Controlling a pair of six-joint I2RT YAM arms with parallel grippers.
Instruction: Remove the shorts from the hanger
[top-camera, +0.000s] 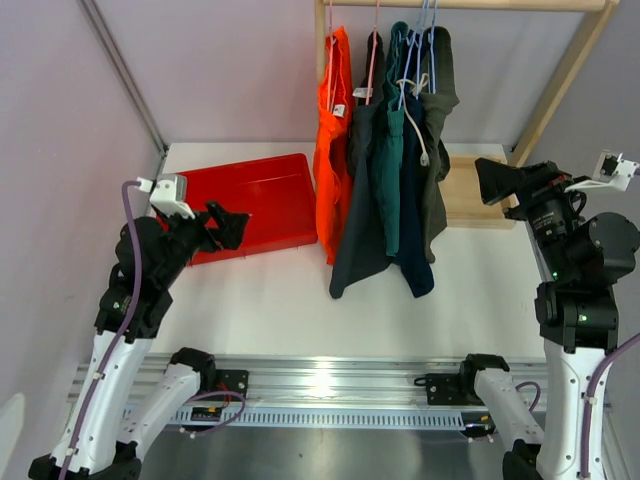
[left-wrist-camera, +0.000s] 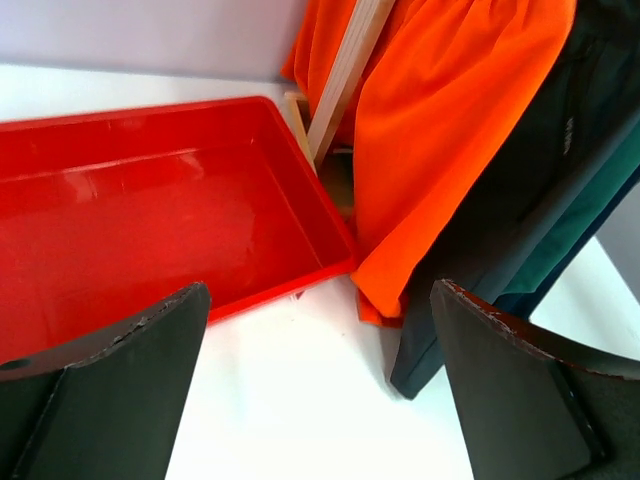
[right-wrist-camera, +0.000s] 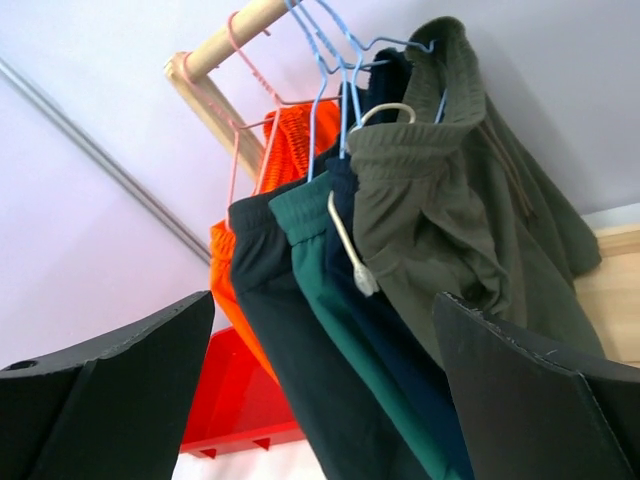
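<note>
Five shorts hang on wire hangers from a wooden rail (top-camera: 470, 4): orange shorts (top-camera: 333, 140), charcoal grey shorts (top-camera: 360, 190), teal shorts (top-camera: 389, 180), navy shorts (top-camera: 413, 210) and dark olive shorts (top-camera: 438, 150). My left gripper (top-camera: 232, 225) is open and empty, left of the shorts, over the red tray's edge. My right gripper (top-camera: 495, 180) is open and empty, to the right of the olive shorts. The right wrist view shows the waistbands: olive (right-wrist-camera: 440, 200), navy (right-wrist-camera: 350, 210), teal (right-wrist-camera: 310, 220), grey (right-wrist-camera: 260, 260), orange (right-wrist-camera: 290, 140). The left wrist view shows the orange hem (left-wrist-camera: 440, 150).
A red tray (top-camera: 250, 205) lies empty on the white table, left of the shorts; it also shows in the left wrist view (left-wrist-camera: 150, 220). The rack's wooden post (top-camera: 560, 80) and base board (top-camera: 475, 190) stand at the back right. A metal pole (top-camera: 125, 70) runs along the left wall.
</note>
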